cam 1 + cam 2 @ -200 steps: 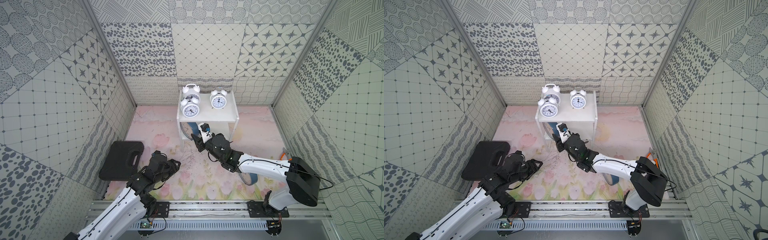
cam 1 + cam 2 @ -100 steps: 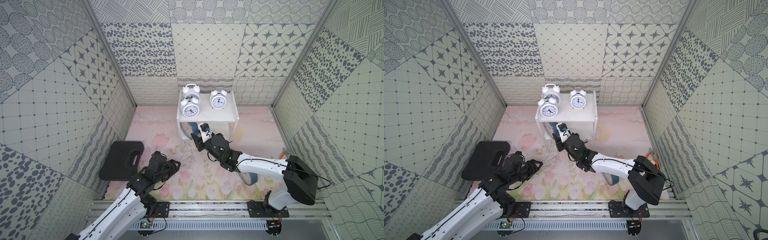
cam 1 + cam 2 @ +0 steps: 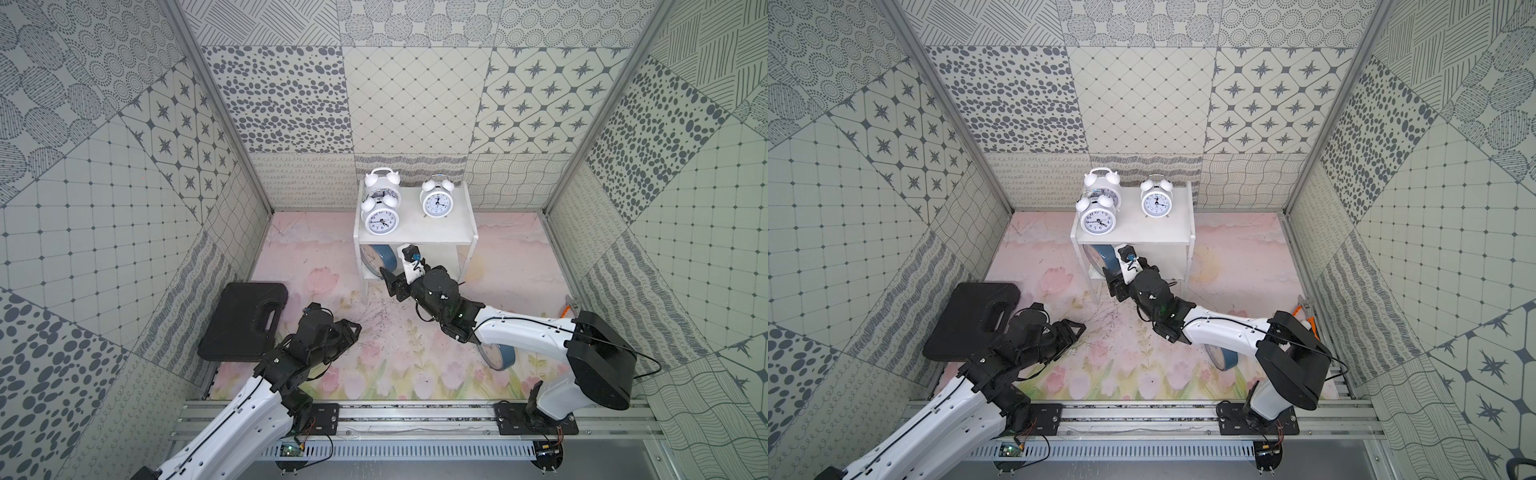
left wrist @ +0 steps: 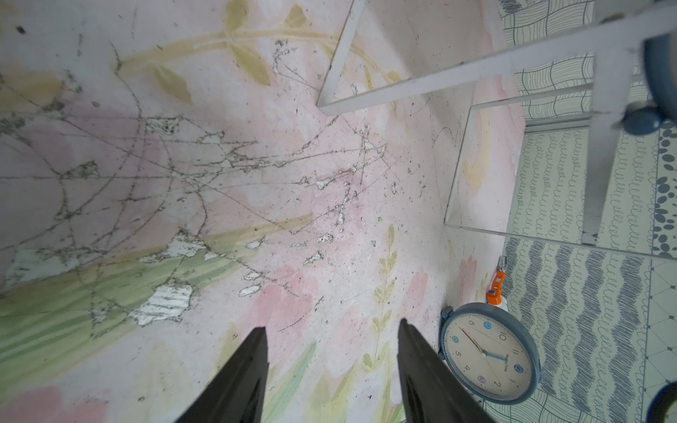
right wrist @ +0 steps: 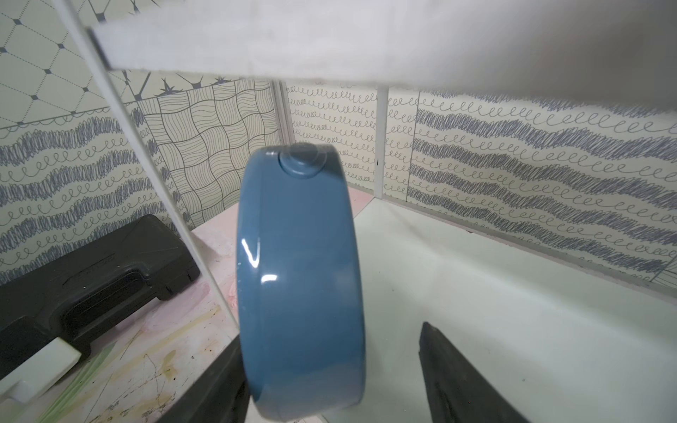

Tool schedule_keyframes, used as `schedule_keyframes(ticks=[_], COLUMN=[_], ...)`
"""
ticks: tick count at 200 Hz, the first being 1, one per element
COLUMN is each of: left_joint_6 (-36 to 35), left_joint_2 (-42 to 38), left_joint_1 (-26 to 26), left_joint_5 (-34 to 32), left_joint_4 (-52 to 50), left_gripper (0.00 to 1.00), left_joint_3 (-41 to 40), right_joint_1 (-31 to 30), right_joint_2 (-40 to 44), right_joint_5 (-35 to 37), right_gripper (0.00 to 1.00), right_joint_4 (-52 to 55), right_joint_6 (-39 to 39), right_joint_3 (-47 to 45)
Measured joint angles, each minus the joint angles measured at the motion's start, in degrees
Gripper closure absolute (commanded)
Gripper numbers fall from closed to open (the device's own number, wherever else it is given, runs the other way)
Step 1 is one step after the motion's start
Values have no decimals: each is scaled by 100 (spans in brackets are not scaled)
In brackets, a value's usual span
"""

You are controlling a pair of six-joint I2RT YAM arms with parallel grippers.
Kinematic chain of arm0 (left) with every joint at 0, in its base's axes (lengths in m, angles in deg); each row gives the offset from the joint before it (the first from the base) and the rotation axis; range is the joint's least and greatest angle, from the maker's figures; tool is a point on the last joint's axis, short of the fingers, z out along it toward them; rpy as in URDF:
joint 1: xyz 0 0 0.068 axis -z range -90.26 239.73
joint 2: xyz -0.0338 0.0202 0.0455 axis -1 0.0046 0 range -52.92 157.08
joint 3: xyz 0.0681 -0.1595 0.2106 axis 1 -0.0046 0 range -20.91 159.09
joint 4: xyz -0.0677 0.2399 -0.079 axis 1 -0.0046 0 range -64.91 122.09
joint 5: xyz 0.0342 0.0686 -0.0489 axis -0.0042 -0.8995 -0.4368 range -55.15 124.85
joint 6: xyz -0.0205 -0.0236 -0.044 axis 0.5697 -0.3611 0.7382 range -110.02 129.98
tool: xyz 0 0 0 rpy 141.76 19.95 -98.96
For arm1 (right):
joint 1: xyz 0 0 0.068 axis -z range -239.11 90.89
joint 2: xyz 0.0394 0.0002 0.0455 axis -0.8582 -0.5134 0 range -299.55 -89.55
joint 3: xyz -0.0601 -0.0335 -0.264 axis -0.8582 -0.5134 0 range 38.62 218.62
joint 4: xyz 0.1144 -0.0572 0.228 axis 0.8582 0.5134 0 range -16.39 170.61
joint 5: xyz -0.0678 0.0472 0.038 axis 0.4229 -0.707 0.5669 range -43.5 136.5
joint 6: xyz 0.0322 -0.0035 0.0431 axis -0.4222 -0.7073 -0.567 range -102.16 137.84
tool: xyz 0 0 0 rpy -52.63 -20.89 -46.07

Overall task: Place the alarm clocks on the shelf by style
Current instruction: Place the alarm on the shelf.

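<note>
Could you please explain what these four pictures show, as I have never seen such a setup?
Two white robot arms sit on a rail, each ending in a two-fingered gripper. Both top views look down from one overhead camera pair; the other two pictures come from cameras on the wrists. On the flowered table are a white shelf and a black case. Three white twin-bell clocks sit on the shelf's top board. The right gripper is open around a blue clock on the lower board, one finger clearly apart from it. A second blue clock stands on the table under the right arm. The left gripper is open and empty.
</note>
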Motion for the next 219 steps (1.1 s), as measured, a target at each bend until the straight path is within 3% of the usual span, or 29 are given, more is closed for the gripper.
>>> schedule_keyframes(ticks=[137, 219], left_joint_6=[-2, -24], left_joint_2=[-155, -243], left_joint_1=[-44, -92], left_joint_5=[4, 28], left_joint_4=[4, 4], left_gripper=[39, 39], left_joint_3=[-50, -70], right_joint_1=[223, 291], right_joint_2=[184, 271], right_joint_5=[96, 107], right_gripper=[24, 29], right_joint_4=[0, -61], right_joint_6=[-122, -216], right_joint_3=[-59, -166])
